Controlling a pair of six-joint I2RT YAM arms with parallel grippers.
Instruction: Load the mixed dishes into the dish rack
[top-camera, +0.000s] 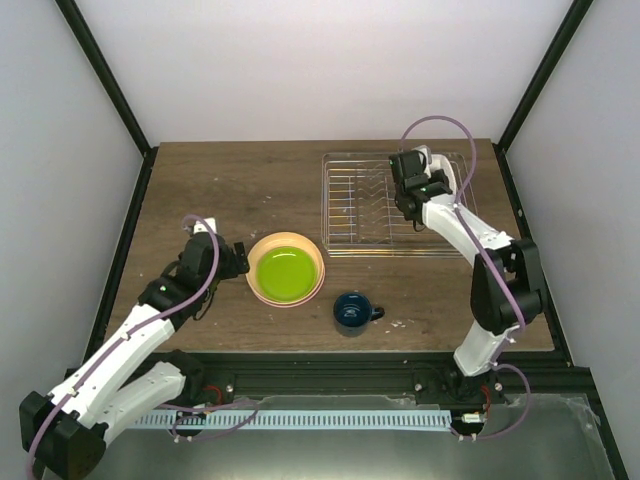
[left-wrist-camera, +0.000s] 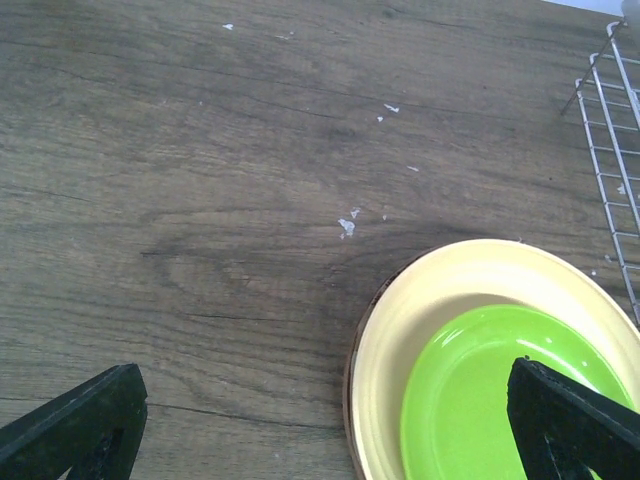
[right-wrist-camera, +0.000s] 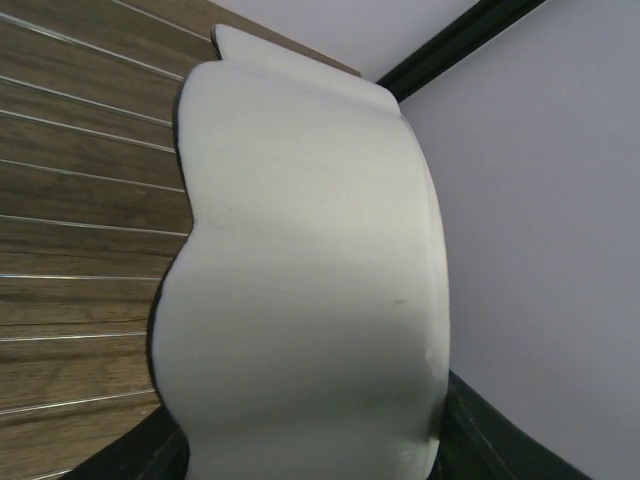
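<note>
R tool (top-camera: 408, 192) hangs over the dish rack (top-camera: 345, 205), toward its right half. The white scalloped dish (right-wrist-camera: 300, 280) stands on edge and fills the wrist view. Fingers are mostly hidden behind it, but it looks clamped, since nothing else seems to carry it.

Step in hand, I'd say: slot that dish btwn the tines. To do it well:
- keep it upright and line its edge w/ a gap in the wires
- go down slow
- let go only once the rim sits on the rack floor, else it may tip or skate on the wire

Which tine gap lies below it can't be made out.

L tool (left-wrist-camera: 322, 395) is spread wide w/ nothing in it, well above the bench (top-camera: 230, 190), front-left of the rack. One finger (left-wrist-camera: 570, 420) shows in front of the lime green plate (top-camera: 283, 270), which lies nested in the orange-yellow plate (top-camera: 256, 287). Dark blue mug (top-camera: 352, 311) stands in front of the rack, apart from the stack, handle twd the right.

Bench is dark wood grain, matte, w/ a few white flecks (left-wrist-camera: 346, 226) left of the rack. Walls are plain white, w/ black frame struts (top-camera: 100, 70) at the corners.
</note>
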